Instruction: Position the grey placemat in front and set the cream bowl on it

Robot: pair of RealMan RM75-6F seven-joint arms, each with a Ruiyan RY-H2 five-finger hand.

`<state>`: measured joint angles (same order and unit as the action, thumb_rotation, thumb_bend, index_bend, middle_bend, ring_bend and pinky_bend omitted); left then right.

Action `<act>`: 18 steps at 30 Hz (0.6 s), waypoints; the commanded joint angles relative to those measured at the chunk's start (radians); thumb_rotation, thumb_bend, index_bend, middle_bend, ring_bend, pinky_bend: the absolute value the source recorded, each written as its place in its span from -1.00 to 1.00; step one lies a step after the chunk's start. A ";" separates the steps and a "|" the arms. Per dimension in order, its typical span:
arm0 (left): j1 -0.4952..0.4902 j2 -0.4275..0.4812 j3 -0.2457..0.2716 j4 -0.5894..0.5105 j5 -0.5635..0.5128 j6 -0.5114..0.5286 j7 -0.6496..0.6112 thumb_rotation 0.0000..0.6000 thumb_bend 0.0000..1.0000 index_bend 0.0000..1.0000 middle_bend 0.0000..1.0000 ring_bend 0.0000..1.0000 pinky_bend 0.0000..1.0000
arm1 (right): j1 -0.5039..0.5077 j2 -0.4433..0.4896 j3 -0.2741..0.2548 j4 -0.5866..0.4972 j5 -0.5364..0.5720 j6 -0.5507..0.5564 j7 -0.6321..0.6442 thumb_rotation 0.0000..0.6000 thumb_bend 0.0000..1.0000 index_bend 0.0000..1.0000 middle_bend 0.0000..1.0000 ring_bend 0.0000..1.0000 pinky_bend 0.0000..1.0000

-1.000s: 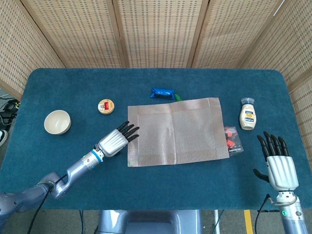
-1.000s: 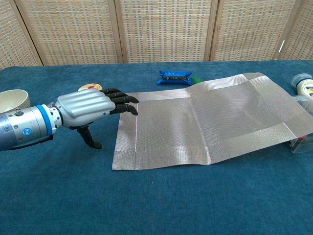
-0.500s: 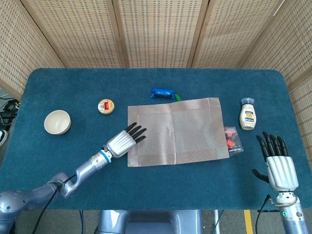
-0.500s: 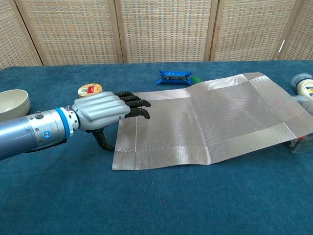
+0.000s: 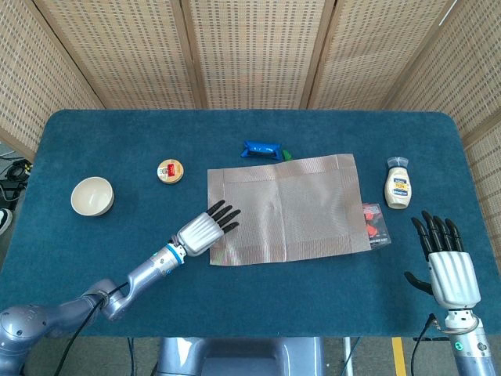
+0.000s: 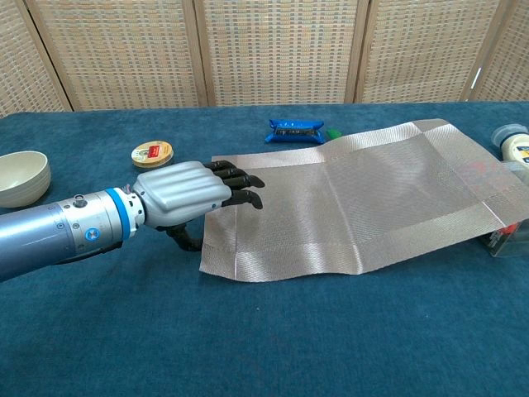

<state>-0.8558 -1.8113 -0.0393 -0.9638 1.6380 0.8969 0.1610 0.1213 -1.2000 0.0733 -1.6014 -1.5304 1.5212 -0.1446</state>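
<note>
Left hand (image 5: 205, 229) reaches low across the blue table (image 5: 94, 141), fingers slightly bent and apart, tips resting on the near left edge of the grey placemat (image 5: 286, 207). It holds nothing. Cream bowl (image 5: 92, 196) sits far left. Right hand (image 5: 448, 262) lies flat, fingers spread, empty.

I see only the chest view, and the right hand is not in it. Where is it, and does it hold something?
Observer: The right hand is over the table's near right corner, fingers apart, holding nothing.
Operator: Is something inside the cream bowl? I see only its side.
Observer: No, the head view shows it empty.
Operator: What is under the right edge of the grey placemat?
Observer: A clear pack with red contents; the placemat's edge lies over its left part.
</note>
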 commanded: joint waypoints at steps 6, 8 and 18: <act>-0.003 -0.010 0.001 0.001 -0.017 -0.004 0.013 1.00 -0.12 -0.46 -1.00 -1.00 -1.00 | -0.003 0.003 0.000 -0.005 -0.014 0.012 0.002 1.00 -1.00 -1.00 -1.00 -1.00 -1.00; -0.003 -0.015 0.003 0.004 -0.024 -0.007 0.013 1.00 -0.04 -0.34 -1.00 -1.00 -1.00 | -0.005 0.005 -0.001 -0.008 -0.020 0.016 0.006 1.00 -1.00 -1.00 -1.00 -1.00 -1.00; -0.001 -0.025 0.008 0.004 -0.031 0.009 -0.015 1.00 0.11 0.36 -1.00 -1.00 -1.00 | -0.008 0.008 -0.003 -0.014 -0.034 0.022 0.015 1.00 -1.00 -1.00 -1.00 -1.00 -1.00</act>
<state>-0.8568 -1.8358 -0.0325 -0.9598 1.6066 0.9048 0.1468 0.1139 -1.1918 0.0705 -1.6153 -1.5644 1.5434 -0.1296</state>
